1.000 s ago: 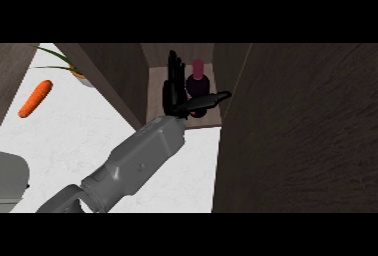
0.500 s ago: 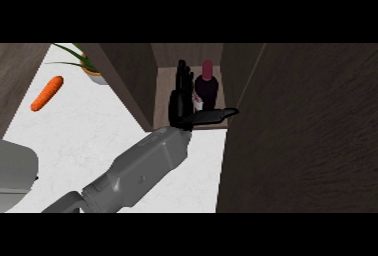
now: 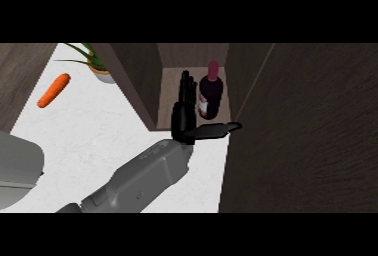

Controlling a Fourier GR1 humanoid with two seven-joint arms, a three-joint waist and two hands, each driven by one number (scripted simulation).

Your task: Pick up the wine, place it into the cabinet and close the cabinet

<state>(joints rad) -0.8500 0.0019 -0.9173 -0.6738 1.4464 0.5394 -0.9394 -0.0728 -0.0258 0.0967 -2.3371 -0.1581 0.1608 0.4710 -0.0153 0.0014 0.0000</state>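
Observation:
The dark wine bottle (image 3: pixel 210 96) with a red cap stands upright inside the open cabinet (image 3: pixel 171 60), near its right side. My left hand (image 3: pixel 184 116) is just left of the bottle at the cabinet's front edge. Its fingers are straight and point into the cabinet, and its thumb (image 3: pixel 218 130) sticks out to the right below the bottle's base. The hand is open and holds nothing. The cabinet door (image 3: pixel 303 125) stands open as a big dark wood panel on the right. My right hand does not show.
An orange carrot (image 3: pixel 54 90) lies on the white counter (image 3: pixel 103 135) at the left. A potted green plant (image 3: pixel 96 65) stands behind it by the cabinet's left wall. A grey rounded shape (image 3: pixel 16 170) fills the lower left edge.
The thumb, which was in front of the bottle, has come clear of it. The hand has drawn back a little toward the cabinet's front; the bottle stays standing inside.

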